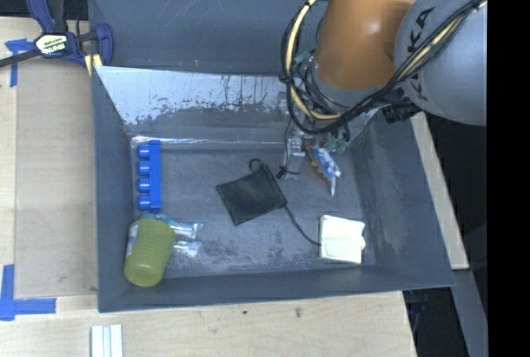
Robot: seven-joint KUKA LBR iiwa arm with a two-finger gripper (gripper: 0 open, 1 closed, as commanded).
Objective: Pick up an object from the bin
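Orange-covered wrist (360,32) points down; gripper (310,158) hangs just right of black flat pouch (251,198); I cannot tell its grip.

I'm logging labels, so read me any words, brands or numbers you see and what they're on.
"KA": black letters, as best they read, on the grey arm, partly cut off by cables.
No text on the blue block, green cup, black pouch or pale pad.
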